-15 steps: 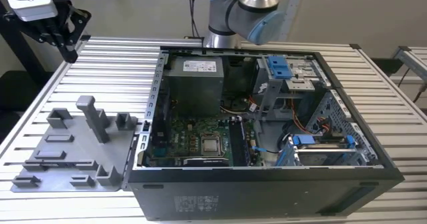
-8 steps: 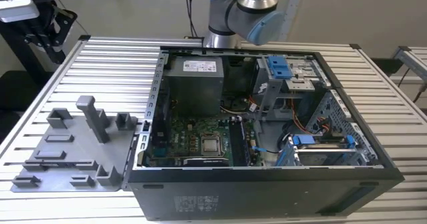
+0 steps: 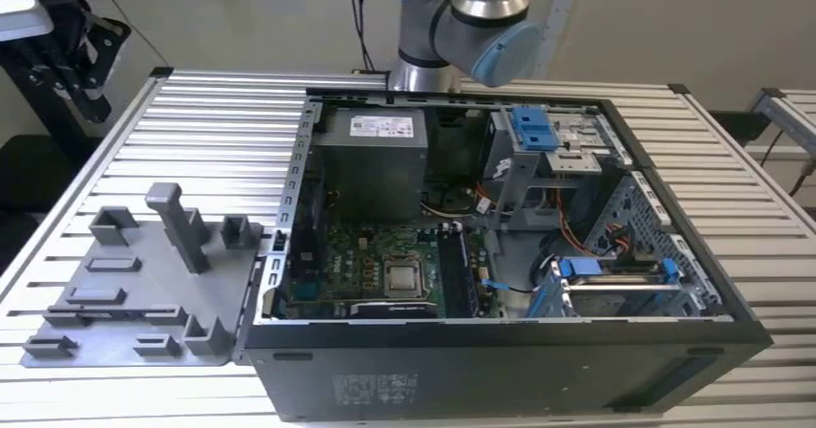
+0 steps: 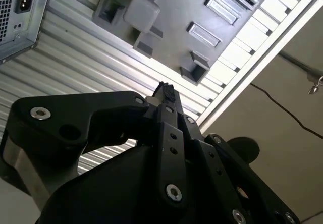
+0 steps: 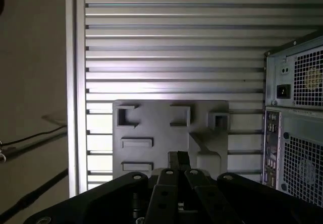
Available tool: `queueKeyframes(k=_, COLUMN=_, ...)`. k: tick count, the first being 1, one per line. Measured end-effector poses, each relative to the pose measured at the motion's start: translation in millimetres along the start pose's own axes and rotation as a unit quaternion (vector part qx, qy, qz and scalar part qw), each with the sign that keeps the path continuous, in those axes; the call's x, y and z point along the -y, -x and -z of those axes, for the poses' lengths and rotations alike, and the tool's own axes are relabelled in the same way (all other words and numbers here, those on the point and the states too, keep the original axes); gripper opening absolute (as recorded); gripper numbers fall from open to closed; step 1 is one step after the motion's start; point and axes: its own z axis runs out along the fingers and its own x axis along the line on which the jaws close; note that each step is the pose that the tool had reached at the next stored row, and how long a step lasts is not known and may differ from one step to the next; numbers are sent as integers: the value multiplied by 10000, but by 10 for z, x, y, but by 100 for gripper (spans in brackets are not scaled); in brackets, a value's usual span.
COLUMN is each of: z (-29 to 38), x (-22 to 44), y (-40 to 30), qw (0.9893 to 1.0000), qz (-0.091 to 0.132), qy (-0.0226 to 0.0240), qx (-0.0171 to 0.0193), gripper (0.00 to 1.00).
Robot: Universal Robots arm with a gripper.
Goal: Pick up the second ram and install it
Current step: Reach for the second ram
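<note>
Grey plastic holder lies on the slatted metal desk, just beside the open computer case on the exterior view's left. In both wrist views the gripper hangs above that holder, its fingers drawn narrow together with nothing seen between them. Inside the case, a thin bluish ram seems to stand in the slots beside the processor; whether it is the second one I cannot tell.

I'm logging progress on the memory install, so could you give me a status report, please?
Gripper shut, empty, pointing down at the gray fixture. Second ram not in its grasp. Open computer case beside the fixture, nothing blocking the gripper.
</note>
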Motion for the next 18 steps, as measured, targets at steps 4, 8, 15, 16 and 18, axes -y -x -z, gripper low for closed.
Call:
queueKeyframes(k=4, z=1, x=12, y=7, qw=10000, qz=-1, qy=0, qx=-1, gripper=11)
queueKeyframes(k=8, z=4, x=83, y=12, qw=10000, qz=0, qy=0, qx=-1, gripper=11)
queueKeyframes(k=15, z=12, x=246, y=16, qw=10000, qz=-1, qy=3, qx=0, gripper=11)
queueKeyframes(k=16, z=13, x=270, y=17, qw=10000, qz=0, qy=3, qx=0, gripper=11)
queueKeyframes(k=18, z=16, x=322, y=18, qw=10000, qz=0, qy=4, qx=0, gripper=11)
